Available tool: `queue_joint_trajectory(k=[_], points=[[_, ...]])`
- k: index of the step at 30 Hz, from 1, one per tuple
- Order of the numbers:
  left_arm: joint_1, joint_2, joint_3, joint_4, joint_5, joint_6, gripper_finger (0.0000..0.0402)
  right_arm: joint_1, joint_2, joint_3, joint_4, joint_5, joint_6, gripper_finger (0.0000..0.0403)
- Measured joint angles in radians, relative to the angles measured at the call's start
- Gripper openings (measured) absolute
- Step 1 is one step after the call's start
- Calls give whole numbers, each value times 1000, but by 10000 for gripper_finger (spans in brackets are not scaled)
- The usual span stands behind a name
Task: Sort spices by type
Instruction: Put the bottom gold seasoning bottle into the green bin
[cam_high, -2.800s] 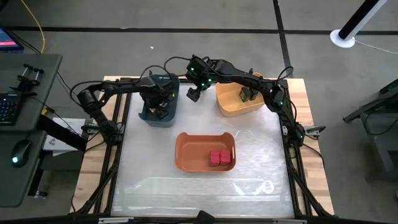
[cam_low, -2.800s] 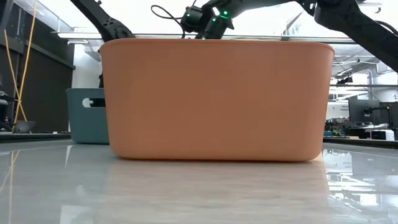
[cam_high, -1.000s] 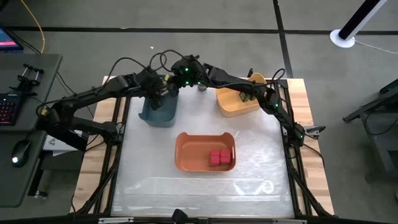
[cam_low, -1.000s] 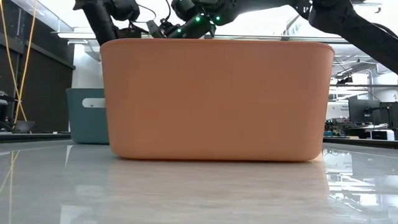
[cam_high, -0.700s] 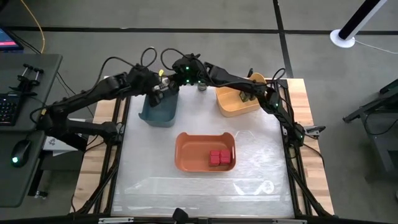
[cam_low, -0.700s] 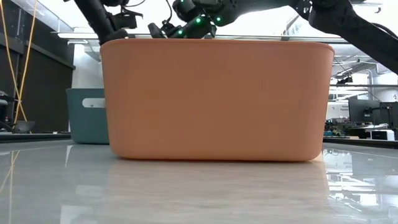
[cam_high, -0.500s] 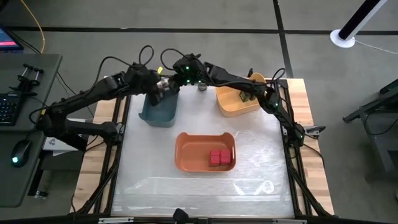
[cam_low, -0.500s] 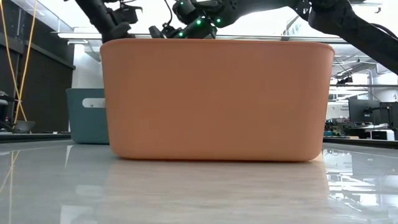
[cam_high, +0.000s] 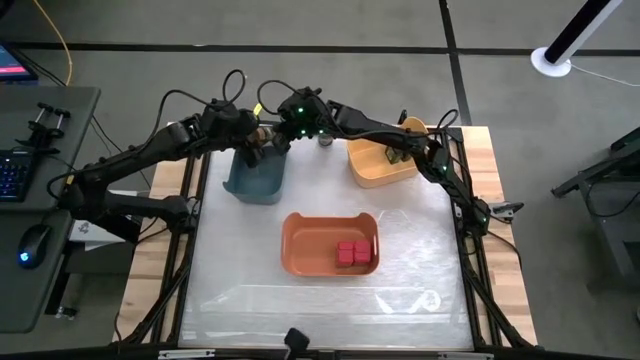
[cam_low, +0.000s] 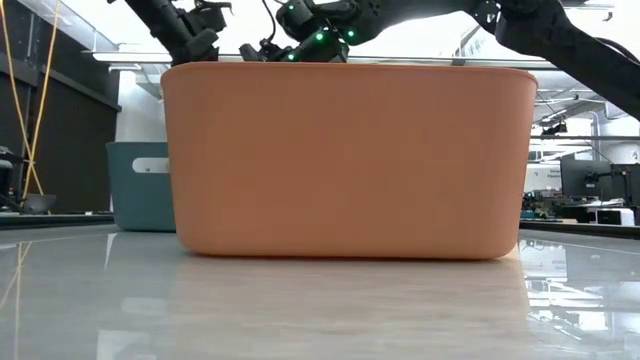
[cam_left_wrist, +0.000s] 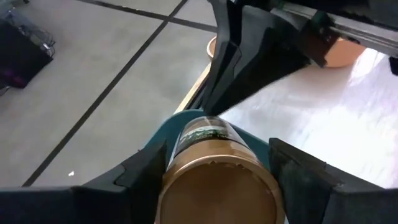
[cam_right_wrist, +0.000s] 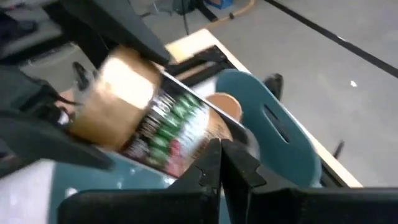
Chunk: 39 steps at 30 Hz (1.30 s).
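Wooden table (cam_high: 500, 260) carries three bins; you have the orange bin (cam_high: 300, 250) in the middle with red cubes (cam_high: 352, 254) inside, the yellow bin (cam_high: 375, 170) at the far right, and the blue bin (cam_high: 250, 182) at the far left. Both arms meet above the blue bin. Your left gripper (cam_left_wrist: 214, 186) pinches a jar (cam_left_wrist: 214, 180) with a tan lid across its body, just over the blue rim. Your right gripper (cam_right_wrist: 219, 171) has its fingers pressed together, empty, close beside the jar. To do this step well, I think you should move the right arm away first, then lower the jar inside the walls before you spread the fingers
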Motion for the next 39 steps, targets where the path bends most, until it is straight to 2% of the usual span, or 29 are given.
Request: queue_joint_trajectory(k=[6,16,25,35,39], points=[[33,30,0,-30,-58,-42,238,-64,-34,0,-82,12,-23,0],[107,237,0,20,10,-69,238,-103,-77,1,-177,7,-25,0],[112,396,12,37,7,-60,238,-73,-79,1,-208,9,-24,0],[144,462,44,45,3,-63,239,-62,-79,1,-209,13,1,0],[154,462,44,47,14,-78,255,-61,-79,1,-222,13,3,0]])
